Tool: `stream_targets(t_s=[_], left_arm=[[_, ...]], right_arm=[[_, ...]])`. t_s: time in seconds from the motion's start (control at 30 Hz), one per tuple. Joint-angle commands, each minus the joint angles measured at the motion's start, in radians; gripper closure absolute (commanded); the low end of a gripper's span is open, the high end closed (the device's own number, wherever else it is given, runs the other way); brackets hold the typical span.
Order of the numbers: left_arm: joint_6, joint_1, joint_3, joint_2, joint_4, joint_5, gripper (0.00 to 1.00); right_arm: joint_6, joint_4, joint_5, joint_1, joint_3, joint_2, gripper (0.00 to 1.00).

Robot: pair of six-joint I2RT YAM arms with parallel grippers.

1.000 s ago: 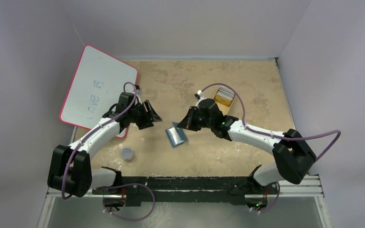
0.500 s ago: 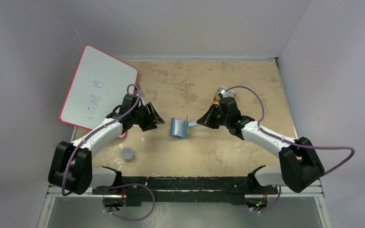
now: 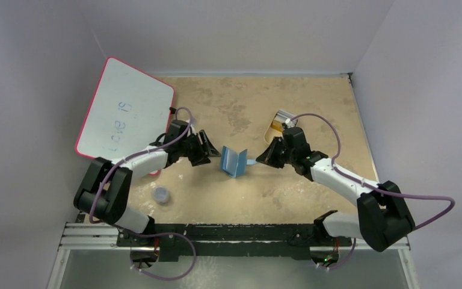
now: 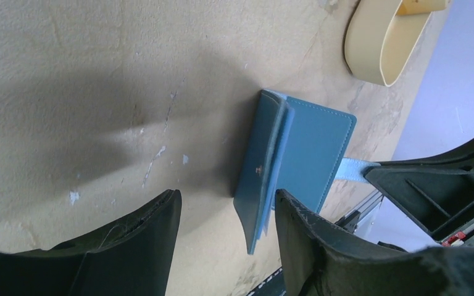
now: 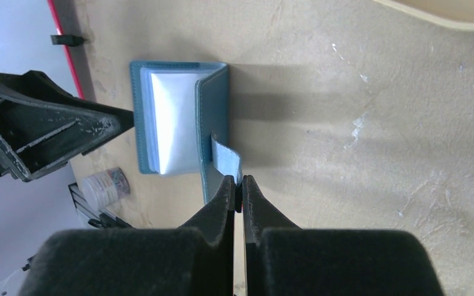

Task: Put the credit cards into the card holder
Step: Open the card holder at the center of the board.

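The card holder (image 3: 233, 161), a teal-blue bifold wallet, stands half open on its edge in a V at mid table. My right gripper (image 3: 260, 160) is shut on its light blue strap (image 5: 227, 157), just right of it. The silvery pockets (image 5: 171, 123) show in the right wrist view. My left gripper (image 3: 209, 152) is open at the wallet's left side. In the left wrist view the near flap (image 4: 260, 185) sits between the fingers (image 4: 227, 203), untouched. The orange credit cards (image 3: 275, 126) lie in the beige tray (image 3: 284, 114) behind the right gripper.
The pink-rimmed whiteboard (image 3: 123, 114) leans at the back left, behind the left arm. A small round jar (image 3: 162, 194) stands near the front left, also seen in the right wrist view (image 5: 105, 185). The tray's rim (image 4: 376, 49) lies beyond the wallet.
My right gripper has pulled the strap to the right, and the wallet is still standing half open. My left gripper has moved right, up to the wallet.
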Motion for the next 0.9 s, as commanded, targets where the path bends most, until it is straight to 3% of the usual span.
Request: stream_targets(t_s=[0.0,0.47,0.67,0.77,0.87], left_arm=[[-0.027,-0.015,0.004,0.044,0.139,0.059,0.43],[-0.024,-0.090,0.033,0.072,0.206,0.034,0.41],[0.020,-0.118,0.085,0.118,0.145,-0.019,0.42],[0.043,-0.128,0.102,0.124,0.114,-0.056,0.47],[0.059,-0.131,0.102,0.113,0.091,-0.097,0.63]], right_arm=[[-0.030,0.022,-0.027,-0.003,-0.013,-0.002,1.00],[-0.067,0.014,-0.061,-0.003,0.017,-0.030,1.00],[-0.070,0.010,-0.061,-0.003,0.030,-0.032,1.00],[-0.069,0.008,-0.062,-0.003,0.024,-0.036,1.00],[-0.057,0.002,-0.056,-0.003,0.017,-0.039,1.00]])
